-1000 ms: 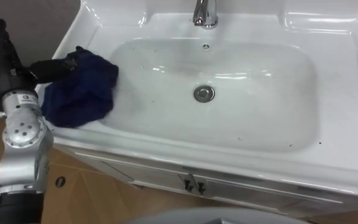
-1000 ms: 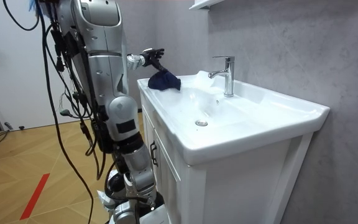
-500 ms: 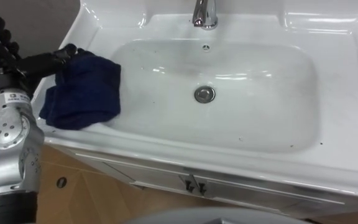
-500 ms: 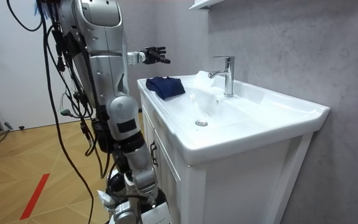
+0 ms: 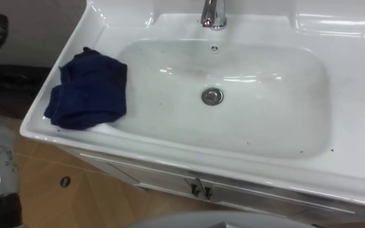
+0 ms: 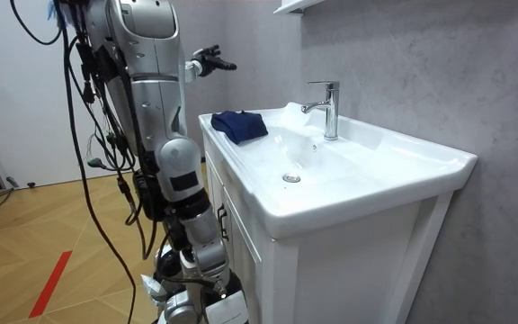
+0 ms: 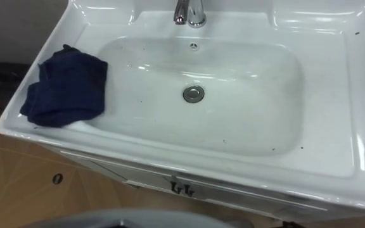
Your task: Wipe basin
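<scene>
The white basin [image 5: 334, 171] stood on its cabinet before the robot, with the drain [image 5: 212, 96] in the middle of its bowl and a few dark specks on the slopes. The dark blue cloth [image 5: 89, 92] lay crumpled on the basin's left rim, one edge reaching just over the bowl's slope. The left hand [image 6: 207, 63] hung raised, well apart from the cloth, fingers straight and empty.

The cloth [image 5: 89, 90] lies on the left rim of the basin [image 5: 258, 136], its right edge reaching over the bowl's slope; the drain [image 5: 212, 96] sits mid-bowl; the faucet [image 5: 213, 14] stands behind it on the back ledge; the cabinet [image 5: 197, 188] stands beneath; the left robot hand [image 6: 207, 64] is raised left of the cloth, apart from it.
</scene>
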{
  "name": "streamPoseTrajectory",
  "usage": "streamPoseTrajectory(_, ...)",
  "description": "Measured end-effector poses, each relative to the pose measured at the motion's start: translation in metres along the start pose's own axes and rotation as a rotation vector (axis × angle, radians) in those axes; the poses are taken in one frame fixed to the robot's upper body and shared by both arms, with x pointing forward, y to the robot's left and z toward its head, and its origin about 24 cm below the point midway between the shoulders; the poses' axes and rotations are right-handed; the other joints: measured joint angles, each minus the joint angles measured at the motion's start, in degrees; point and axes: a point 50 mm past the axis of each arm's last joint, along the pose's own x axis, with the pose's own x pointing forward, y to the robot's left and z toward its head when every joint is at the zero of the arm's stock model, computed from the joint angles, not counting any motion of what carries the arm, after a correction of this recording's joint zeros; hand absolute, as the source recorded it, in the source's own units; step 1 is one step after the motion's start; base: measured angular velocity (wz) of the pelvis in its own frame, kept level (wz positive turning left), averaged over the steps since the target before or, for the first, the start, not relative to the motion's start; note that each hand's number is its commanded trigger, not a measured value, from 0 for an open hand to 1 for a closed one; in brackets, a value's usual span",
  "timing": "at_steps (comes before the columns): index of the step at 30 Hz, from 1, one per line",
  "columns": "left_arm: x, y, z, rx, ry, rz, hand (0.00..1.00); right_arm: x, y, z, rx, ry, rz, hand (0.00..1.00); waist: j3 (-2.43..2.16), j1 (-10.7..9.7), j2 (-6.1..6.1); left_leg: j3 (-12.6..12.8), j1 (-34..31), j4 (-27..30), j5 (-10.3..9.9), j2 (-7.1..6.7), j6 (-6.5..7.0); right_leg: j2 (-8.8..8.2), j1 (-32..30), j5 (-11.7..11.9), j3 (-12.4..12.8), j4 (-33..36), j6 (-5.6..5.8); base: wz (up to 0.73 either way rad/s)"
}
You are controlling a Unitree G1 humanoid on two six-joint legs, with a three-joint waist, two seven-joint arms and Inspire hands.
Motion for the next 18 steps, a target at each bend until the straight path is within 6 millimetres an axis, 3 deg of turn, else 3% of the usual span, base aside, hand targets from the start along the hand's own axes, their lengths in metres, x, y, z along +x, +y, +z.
streamPoseTrajectory(5,-0.003,0.034,-0.014,-0.098,0.093,0.161,0.00,-0.001,-0.001,-0.006,0.002,0.011,0.002,0.00,-0.20,4.1,-0.48,0.4,0.8,-0.4,-0.1,-0.34,0.12,-0.40,0.2,-0.3,0.2,0.3,0.44,-0.01)
streamPoseTrajectory(8,-0.015,0.068,-0.053,-0.112,0.279,0.298,0.00,-0.001,0.000,-0.007,-0.009,0.024,0.006,0.00,-0.46,5.7,-0.85,0.3,0.4,-0.3,-0.3,-0.50,0.47,-0.58,0.1,-0.5,0.0,0.2,0.72,0.07)
streamPoseTrajectory(11,-0.042,0.103,-0.097,-0.062,0.487,0.433,0.00,-0.001,0.002,-0.014,-0.005,0.050,0.021,0.00,-0.84,6.4,-1.55,-2.1,-0.7,0.7,-0.5,-1.07,0.75,-0.95,0.1,-0.6,-1.2,0.1,1.05,0.24)
streamPoseTrajectory(14,-0.105,0.142,-0.151,0.093,0.780,0.553,0.00,-0.001,0.004,-0.017,-0.019,0.068,0.035,0.00,-0.72,6.8,-2.27,-2.5,-1.4,1.8,-1.3,-1.30,1.21,-1.27,0.1,-0.8,-2.2,0.2,1.45,0.16)
streamPoseTrajectory(18,-0.172,0.176,-0.182,0.264,1.059,0.581,0.00,-0.001,0.007,-0.018,-0.043,0.071,0.065,0.00,-0.51,6.9,-3.02,-2.7,-1.4,2.2,-1.7,-1.37,1.44,-1.48,0.4,-1.1,-2.8,0.2,1.90,0.08)
